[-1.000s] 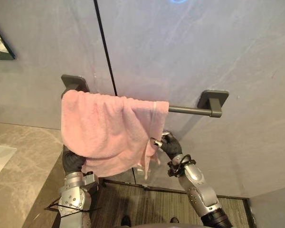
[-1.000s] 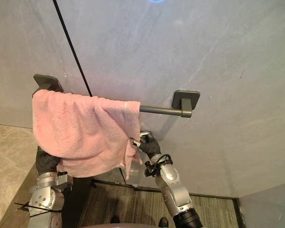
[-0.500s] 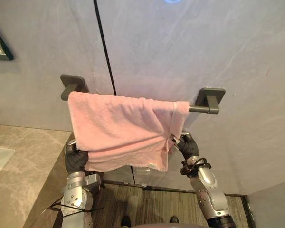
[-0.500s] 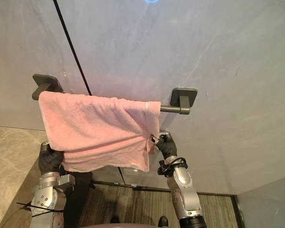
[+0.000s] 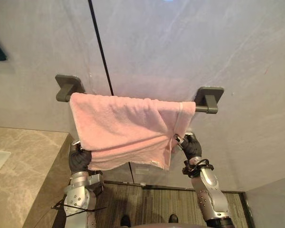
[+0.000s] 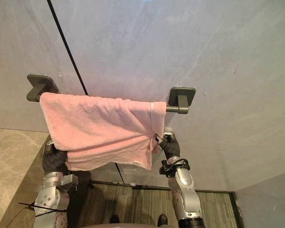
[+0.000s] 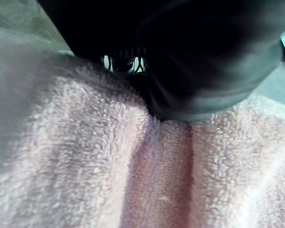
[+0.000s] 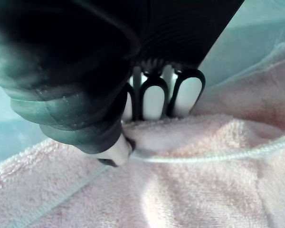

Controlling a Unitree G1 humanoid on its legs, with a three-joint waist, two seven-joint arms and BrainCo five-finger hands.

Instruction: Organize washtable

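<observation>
The pink towel (image 5: 128, 130) hangs over the dark rail (image 5: 203, 109) on the grey wall (image 5: 180, 47), spread along most of it, with 1 robot hand at each lower corner, I think to pull the cloth flat and even. The right hand (image 5: 191, 146) pinches the towel's right edge between thumb and fingers (image 8: 153, 101), just under the rail's right end. The left hand (image 5: 80, 160) sits at the lower left corner, partly behind the cloth, and grips it.

Towel (image 5: 123, 128): soft, looped terry cloth. Rail (image 5: 208, 97): dark, matt metal. Wall (image 5: 180, 47): smooth grey stone; worktop (image 5: 23, 156): polished, veined stone.
</observation>
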